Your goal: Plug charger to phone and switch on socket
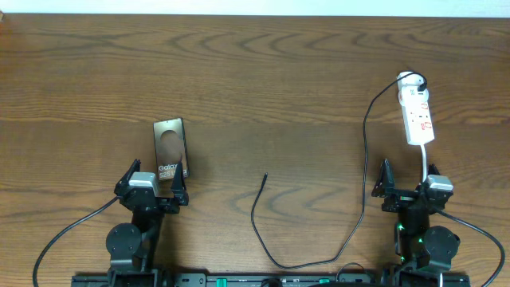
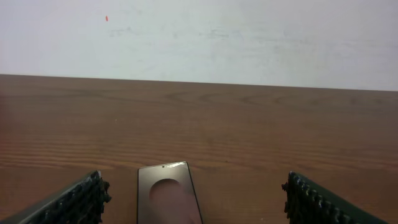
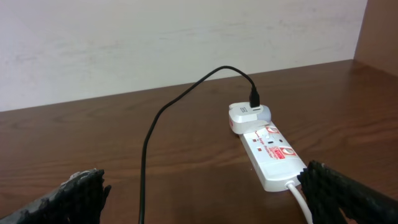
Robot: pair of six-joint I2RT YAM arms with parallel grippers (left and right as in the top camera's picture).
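A dark wood-grain tabletop (image 1: 255, 72) meets a plain whitish wall (image 2: 249, 37) at its far edge. The glossy bronze flat smartphone (image 1: 169, 143) lies toward the near-left corner, its near end below and ahead of the spread fingers of the left gripper (image 1: 155, 177). The white elongated power strip (image 1: 417, 112) lies by the right edge, beyond the likewise spread right gripper (image 1: 408, 179), and its thin black charger cable (image 1: 363, 159) ends mid-table.

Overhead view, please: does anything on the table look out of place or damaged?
Nothing stands out. The thin black charger cable ends apart from the glossy bronze phone; the white power strip looks intact.
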